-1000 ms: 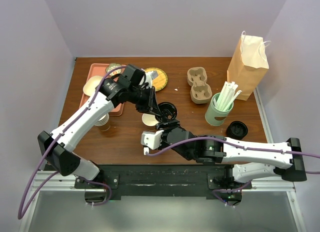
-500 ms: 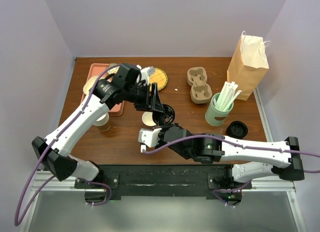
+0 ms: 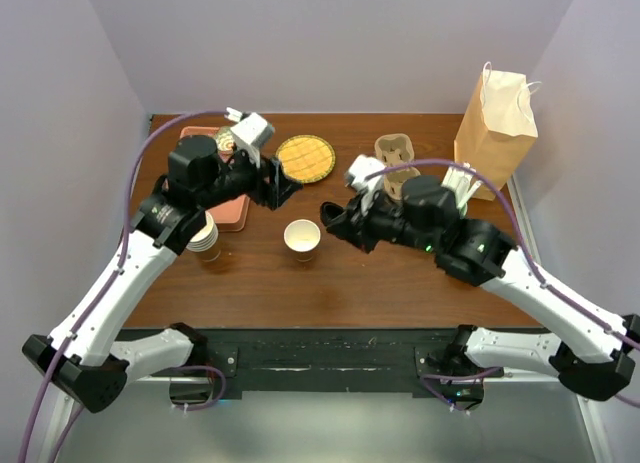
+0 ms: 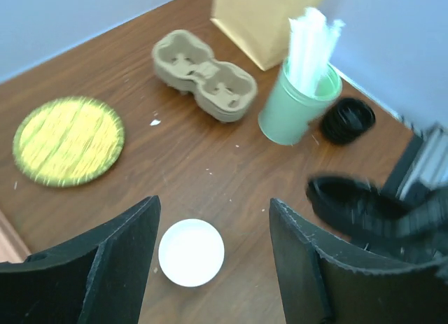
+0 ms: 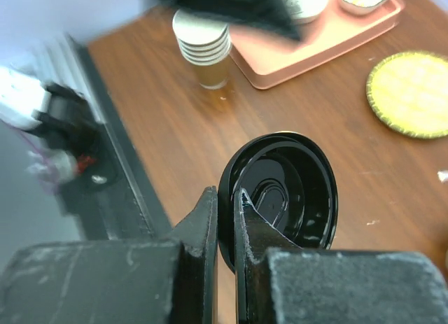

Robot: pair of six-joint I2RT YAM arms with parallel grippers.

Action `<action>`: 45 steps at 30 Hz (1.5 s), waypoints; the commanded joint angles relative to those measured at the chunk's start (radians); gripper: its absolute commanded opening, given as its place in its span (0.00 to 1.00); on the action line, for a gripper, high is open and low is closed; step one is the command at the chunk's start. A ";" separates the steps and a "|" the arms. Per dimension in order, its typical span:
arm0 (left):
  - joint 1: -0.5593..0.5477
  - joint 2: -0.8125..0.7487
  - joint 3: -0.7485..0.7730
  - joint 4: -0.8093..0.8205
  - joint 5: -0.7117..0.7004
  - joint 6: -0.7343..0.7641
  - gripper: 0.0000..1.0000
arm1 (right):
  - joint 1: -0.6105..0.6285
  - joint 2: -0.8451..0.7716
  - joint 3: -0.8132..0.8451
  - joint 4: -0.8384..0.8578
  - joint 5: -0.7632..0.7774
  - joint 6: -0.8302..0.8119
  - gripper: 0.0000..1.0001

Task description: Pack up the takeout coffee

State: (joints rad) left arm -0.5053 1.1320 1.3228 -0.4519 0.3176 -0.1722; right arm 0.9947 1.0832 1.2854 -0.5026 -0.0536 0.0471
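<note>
So the coffee's in two pieces here. The paper cup stands upright and uncovered near the middle of the worktop (from above you just see its pale inside). Nothing is touching it.

The black lid is up in the air, pinched by its rim in the right pincer. The fingers are nearly together on it and the lid is turned on edge. In the overhead view it's just to the right of the cup, clear of it.

The left pincer is spread wide and holding nothing. It hangs above the worktop on the far-left side of the cup, and its own camera looks down on the cup between the two fingers.

Other stuff around:
- a yellow plate behind the cup
- a cardboard cup carrier
- a green cup of straws with a second black lid lying beside it
- a paper bag at the far right
- a stack of lidless cups next to a pink tray on the left
</note>
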 commanded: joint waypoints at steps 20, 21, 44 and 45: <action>-0.024 -0.264 -0.416 0.369 0.626 0.456 0.67 | -0.395 0.172 0.083 0.105 -1.078 0.398 0.00; -0.022 -0.264 -0.419 0.395 0.629 0.448 0.67 | -0.395 0.170 0.075 0.114 -1.083 0.405 0.00; -0.036 -0.215 -0.551 0.755 0.701 0.030 0.40 | -0.396 0.178 -0.011 0.269 -1.097 0.533 0.06; -0.036 -0.212 -0.556 0.762 0.696 0.007 0.38 | -0.395 0.176 -0.006 0.263 -1.085 0.528 0.08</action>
State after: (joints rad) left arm -0.5381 0.9127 0.7906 0.1844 1.0042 -0.0212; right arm 0.6010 1.2762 1.2713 -0.2874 -1.1450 0.5518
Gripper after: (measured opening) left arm 0.439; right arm 0.067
